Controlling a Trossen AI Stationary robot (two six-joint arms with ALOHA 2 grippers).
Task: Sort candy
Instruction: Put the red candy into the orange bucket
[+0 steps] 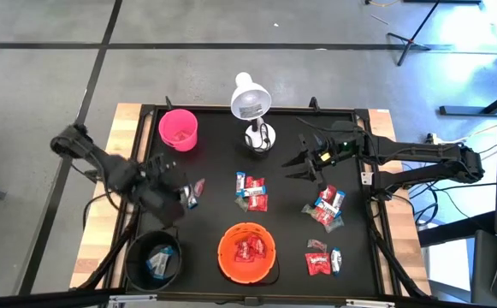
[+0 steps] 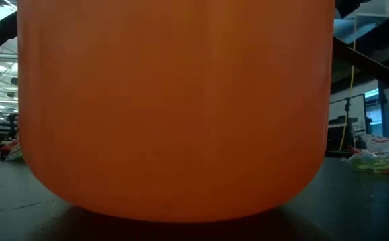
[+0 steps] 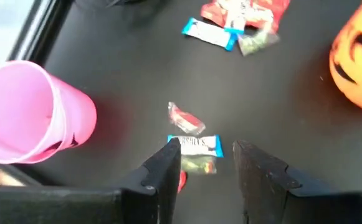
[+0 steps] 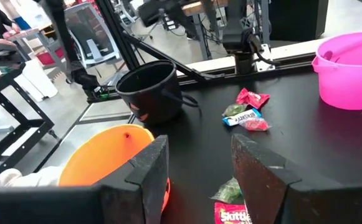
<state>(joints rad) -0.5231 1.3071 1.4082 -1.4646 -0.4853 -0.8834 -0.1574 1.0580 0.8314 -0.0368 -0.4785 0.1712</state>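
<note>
The candy [image 1: 251, 193] lies in loose clusters on the black counter [image 1: 214, 162]: a small group near the left gripper [image 1: 182, 193], a middle cluster just above the orange bowl [image 1: 247, 253], a cluster at the right [image 1: 325, 208] and a few pieces lower right [image 1: 322, 258]. Some red pieces already sit in the orange bowl, and a pale-wrapped piece or two in the black bucket [image 1: 153, 260]. These sweets look light, thin and crinkly — the wrappers should be slippery and will skid on the counter if pushed from one side, so I judge the best hold is across the narrow width of a single piece, pinching its flat body from above rather than a loose wrapper end. Where pieces overlap, a grip may lift two at once. The left gripper [image 3: 207, 163] hangs just over its small group, with its fingers parted and holding nothing; between them lies a blue-and-white piece [image 3: 195, 145], with a red one just beyond it and a greenish one touching it. The right gripper [image 1: 310, 161] waits above the counter near the lamp [image 1: 251, 107], fingers apart and empty. By count: one orange bowl, one black bucket, one pink cup [image 1: 179, 129], one lamp, and four loose candy clusters; the individual sweets overlap too much for an exact count — roughly a dozen and a half outside the containers.
</note>
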